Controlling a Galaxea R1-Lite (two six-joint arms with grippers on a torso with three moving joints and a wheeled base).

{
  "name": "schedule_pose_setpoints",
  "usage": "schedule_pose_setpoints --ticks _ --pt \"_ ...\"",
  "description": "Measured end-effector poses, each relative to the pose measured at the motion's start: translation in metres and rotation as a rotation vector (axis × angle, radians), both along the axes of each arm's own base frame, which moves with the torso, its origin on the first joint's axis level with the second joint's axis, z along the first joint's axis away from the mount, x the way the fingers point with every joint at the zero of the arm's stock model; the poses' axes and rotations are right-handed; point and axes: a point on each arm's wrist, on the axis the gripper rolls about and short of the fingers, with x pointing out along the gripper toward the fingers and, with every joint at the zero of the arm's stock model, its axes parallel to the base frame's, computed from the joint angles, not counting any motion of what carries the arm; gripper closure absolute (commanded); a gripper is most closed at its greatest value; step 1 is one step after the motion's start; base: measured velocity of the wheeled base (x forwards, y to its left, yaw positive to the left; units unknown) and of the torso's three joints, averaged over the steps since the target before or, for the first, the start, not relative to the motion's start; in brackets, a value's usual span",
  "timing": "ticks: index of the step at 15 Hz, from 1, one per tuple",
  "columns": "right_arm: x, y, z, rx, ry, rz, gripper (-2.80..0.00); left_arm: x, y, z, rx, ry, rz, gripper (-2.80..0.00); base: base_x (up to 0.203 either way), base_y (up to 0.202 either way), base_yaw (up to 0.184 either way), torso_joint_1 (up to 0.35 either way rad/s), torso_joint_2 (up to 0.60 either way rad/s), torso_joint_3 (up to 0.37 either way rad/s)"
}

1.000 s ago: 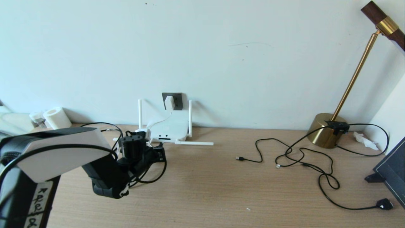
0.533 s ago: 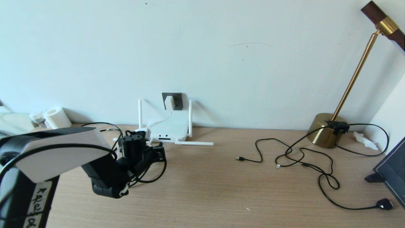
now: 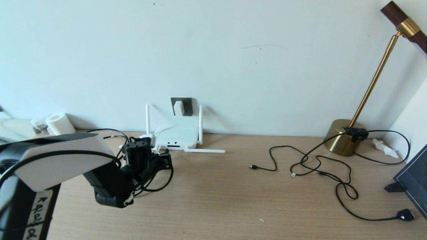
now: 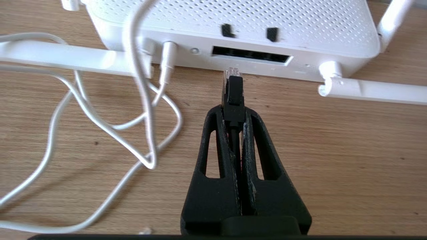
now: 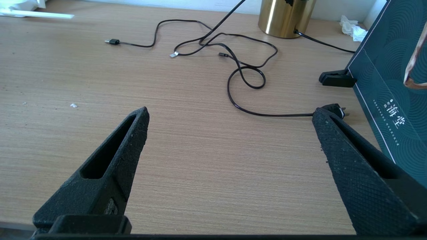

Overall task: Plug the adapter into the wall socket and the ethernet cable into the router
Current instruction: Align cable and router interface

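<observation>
The white adapter [image 3: 178, 108] sits plugged in the dark grey wall socket [image 3: 182, 106], its thin white cord [image 4: 143, 110] looping across the table to the router. The flat white router [image 3: 175, 136] lies below the socket with its stick antennas; its dark port row [image 4: 251, 55] faces my left gripper [image 4: 233, 115]. That gripper is shut on the ethernet cable's black plug [image 4: 232, 91], whose clear tip [image 4: 231, 71] is just short of the port row, apart from it. My right gripper [image 5: 230, 115] is open over bare table, holding nothing.
Thin black cables [image 3: 317, 166] with small ends sprawl at the middle right. A brass lamp base [image 3: 343, 136] stands at the back right, a dark box [image 5: 390, 100] at the right edge, a paper roll [image 3: 60, 124] at the back left.
My left gripper has shifted slightly left and towards the router with the ethernet plug. Nothing else has moved.
</observation>
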Motion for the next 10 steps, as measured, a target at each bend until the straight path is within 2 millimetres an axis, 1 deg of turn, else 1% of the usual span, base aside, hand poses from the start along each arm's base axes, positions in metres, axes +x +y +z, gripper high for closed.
schedule_pose_setpoints --ticks 5,10 --pt "-0.0001 0.0 0.0002 0.0 0.0 0.0 -2.8 0.0023 0.0061 0.0002 -0.005 -0.002 0.001 0.0 0.0 0.0 0.0 0.0 0.0 0.0" --pt "0.0 0.0 0.0 0.0 0.0 0.0 -2.8 0.0028 0.0064 0.0004 -0.007 -0.004 -0.002 0.0 0.0 0.0 0.0 0.0 0.0 0.0"
